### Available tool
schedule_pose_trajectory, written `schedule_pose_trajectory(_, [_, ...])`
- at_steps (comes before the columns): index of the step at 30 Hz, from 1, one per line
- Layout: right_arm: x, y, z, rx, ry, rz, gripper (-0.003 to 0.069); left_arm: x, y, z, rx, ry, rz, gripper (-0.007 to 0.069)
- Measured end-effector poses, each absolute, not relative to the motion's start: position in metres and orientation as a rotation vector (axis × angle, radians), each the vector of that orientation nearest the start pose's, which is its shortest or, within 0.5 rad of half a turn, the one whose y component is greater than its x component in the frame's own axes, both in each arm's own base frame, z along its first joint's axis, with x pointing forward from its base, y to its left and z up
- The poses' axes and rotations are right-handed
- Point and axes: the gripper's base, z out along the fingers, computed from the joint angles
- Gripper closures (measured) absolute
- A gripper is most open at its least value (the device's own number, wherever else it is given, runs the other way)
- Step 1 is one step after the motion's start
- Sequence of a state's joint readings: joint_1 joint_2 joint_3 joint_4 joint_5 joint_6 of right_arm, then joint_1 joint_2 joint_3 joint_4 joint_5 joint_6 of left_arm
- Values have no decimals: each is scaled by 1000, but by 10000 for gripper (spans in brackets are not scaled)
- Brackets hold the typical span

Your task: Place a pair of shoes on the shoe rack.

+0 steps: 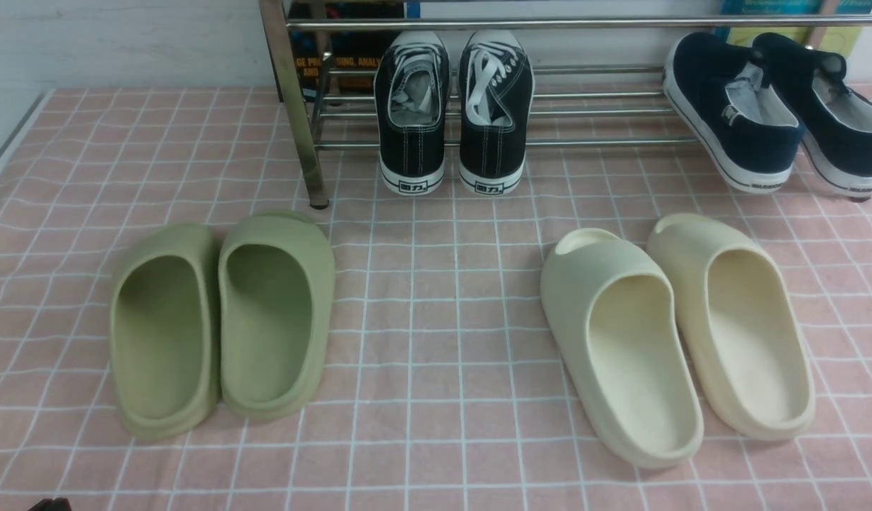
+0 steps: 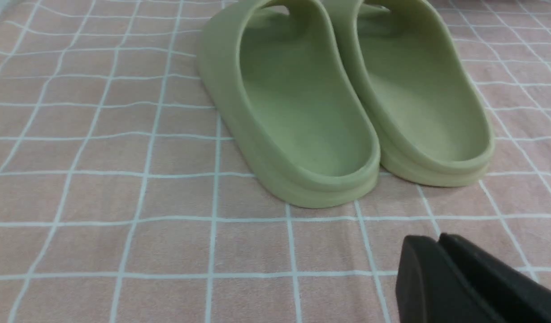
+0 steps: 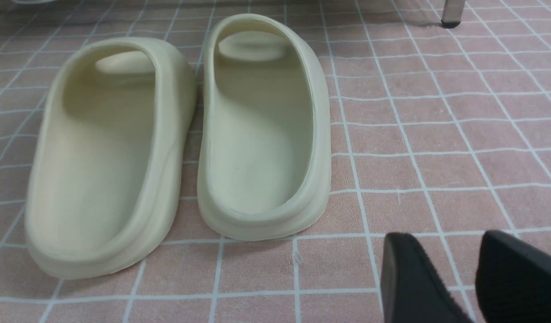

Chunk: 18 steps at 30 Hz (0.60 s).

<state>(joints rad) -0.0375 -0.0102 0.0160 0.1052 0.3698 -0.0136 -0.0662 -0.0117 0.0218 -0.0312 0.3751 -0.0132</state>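
Observation:
The pair of shoes, two black canvas sneakers [image 1: 412, 106] [image 1: 494, 106] with white laces, stands side by side on the lower tubes of the chrome shoe rack [image 1: 599, 94]. Their toes point to the back and their heels overhang the front tube. Neither gripper is near them. In the left wrist view my left gripper [image 2: 438, 238] is shut with nothing in it, low over the cloth just short of the green slides' [image 2: 302, 112] heels. My right gripper [image 3: 450, 242] stands open and empty, beside the cream slides' [image 3: 262, 130] heels.
Navy slip-ons [image 1: 733, 113] lie on the rack's right part. Green slides [image 1: 223, 319] sit front left and cream slides [image 1: 677, 333] front right on the pink checked cloth [image 1: 436, 298]. The rack's left post [image 1: 294, 106] stands behind the green slides.

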Motion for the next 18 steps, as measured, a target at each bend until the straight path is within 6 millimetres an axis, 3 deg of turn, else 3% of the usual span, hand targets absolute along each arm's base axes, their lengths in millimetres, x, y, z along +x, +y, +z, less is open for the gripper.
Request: schedule_pose_trajectory(18, [53,1,175,87,1856,68,419,52,-5,173,35,1870,-87,553])
